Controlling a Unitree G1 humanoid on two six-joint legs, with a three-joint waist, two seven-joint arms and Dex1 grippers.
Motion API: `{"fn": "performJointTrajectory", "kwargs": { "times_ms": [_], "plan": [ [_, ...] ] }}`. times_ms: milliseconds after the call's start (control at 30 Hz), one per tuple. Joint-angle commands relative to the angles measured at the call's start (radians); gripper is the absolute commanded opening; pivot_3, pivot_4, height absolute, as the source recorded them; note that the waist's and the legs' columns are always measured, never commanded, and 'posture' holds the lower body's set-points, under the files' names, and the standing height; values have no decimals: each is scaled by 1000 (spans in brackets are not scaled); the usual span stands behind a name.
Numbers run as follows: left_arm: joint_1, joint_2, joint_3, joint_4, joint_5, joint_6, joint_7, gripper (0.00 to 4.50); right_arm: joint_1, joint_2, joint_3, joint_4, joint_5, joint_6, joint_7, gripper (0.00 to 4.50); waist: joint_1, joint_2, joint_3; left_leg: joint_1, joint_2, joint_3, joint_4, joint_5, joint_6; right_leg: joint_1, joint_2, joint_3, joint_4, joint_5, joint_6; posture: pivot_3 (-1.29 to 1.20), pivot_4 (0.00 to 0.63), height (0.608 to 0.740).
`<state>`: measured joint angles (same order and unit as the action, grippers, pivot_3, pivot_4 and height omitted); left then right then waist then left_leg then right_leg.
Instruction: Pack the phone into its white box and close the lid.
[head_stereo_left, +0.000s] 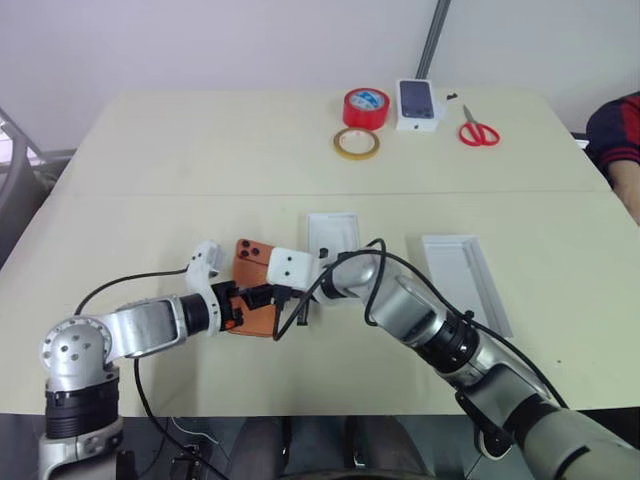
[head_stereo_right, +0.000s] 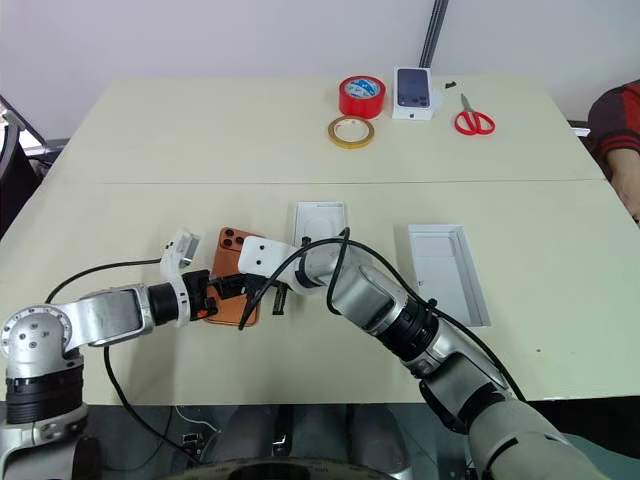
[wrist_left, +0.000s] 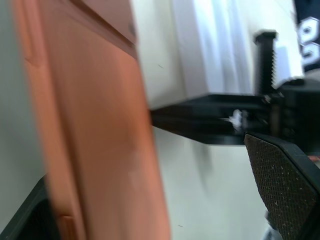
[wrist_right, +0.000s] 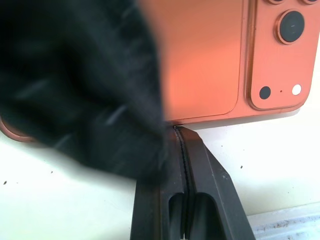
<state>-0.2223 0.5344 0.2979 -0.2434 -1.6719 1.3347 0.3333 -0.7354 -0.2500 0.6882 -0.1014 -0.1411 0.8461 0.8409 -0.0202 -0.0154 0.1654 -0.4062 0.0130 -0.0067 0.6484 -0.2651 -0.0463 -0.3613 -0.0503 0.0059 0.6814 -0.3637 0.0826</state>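
Counter (head_stereo_left: 150, 170) carries all. White box (head_stereo_right: 447, 272) and lid (head_stereo_right: 320, 218) lie open, apart, awaiting phone (head_stereo_right: 226, 262) (face down, near lid). Left claw (head_stereo_right: 226, 290) spread astride phone's edge for pickup; right claw (head_stereo_right: 281, 297) pressed together, bracing opposite edge.

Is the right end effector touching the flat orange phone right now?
Touching. In the right wrist view the shut right end effector presses its tip against the flat orange phone at its edge, no gap visible.

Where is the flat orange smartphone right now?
In the head views, the flat orange smartphone lies camera-side up on the cream table, in the near half left of centre, between the left end effector and right end effector, just left of the thin white insert.
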Motion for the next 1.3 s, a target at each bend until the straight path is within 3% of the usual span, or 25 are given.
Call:
{"fn": "performJointTrajectory", "kwargs": {
  "times_ms": [33, 233, 267, 333, 500, 900, 1033, 1167, 1300],
  "plan": [
    [12, 46, -4, 17, -38, -67, 9, 4408, -3, 17, 14, -23, 13, -4, 7, 0, 0, 0, 0, 0, 0, 0, 0, 0, 0, 0, 0, 0, 0, 0, 0, 0, 150, 740],
    [41, 112, -41, 37, -96, -118, 5, 4408, -6, 19, 15, -18, 13, -10, 6, 0, 0, 0, 0, 0, 0, 0, 0, 0, 0, 0, 0, 0, 0, 0, 0, 0, 150, 740],
    [48, 121, -46, 43, -103, -127, 4, 4174, -6, 19, 15, -18, 12, -10, 6, 0, 0, 0, 0, 0, 0, 0, 0, 0, 0, 0, 0, 0, 0, 0, 0, 0, 150, 740],
    [58, 136, -54, 51, -115, -144, 4, 3556, -6, 20, 14, -18, 12, -9, 5, 0, -1, 0, 0, 0, 0, 0, 0, 0, 0, 0, 0, 0, 0, 0, 0, 0, 150, 740],
    [73, 176, -74, 63, -143, -161, -16, 969, -6, 21, 12, -18, 12, -7, 2, 0, 0, 0, 0, 0, 0, 0, 0, 0, 0, -1, 0, 0, 0, 0, 0, 0, 150, 740],
    [116, 221, -105, 82, -234, -228, -30, 969, -20, 14, -4, -17, 4, -35, -9, 0, -1, 0, 0, -1, 0, 0, -1, 0, 1, -1, 0, 0, -1, 0, -1, 0, 150, 740],
    [128, 218, -90, 83, -271, -270, -30, 55, -30, -2, -92, -88, 51, -14, 3, 0, -1, 1, 1, -1, 1, 0, -1, 0, 1, -1, -1, 0, -1, 0, -1, 0, 150, 740],
    [130, 194, -49, 61, -300, -317, -53, 55, -3, -51, -213, -231, 126, -12, 22, 0, 2, 0, 2, -3, 1, 0, -1, -1, 1, -3, -1, 0, -1, 0, -1, 0, 150, 740],
    [76, 141, -30, 29, -300, -363, -54, 55, 58, -144, -448, -371, 266, -32, 73, 0, 11, -1, 4, -3, 1, 0, -1, -2, 4, -2, -1, 0, -1, 0, -1, 0, 150, 740]
  ]
}}
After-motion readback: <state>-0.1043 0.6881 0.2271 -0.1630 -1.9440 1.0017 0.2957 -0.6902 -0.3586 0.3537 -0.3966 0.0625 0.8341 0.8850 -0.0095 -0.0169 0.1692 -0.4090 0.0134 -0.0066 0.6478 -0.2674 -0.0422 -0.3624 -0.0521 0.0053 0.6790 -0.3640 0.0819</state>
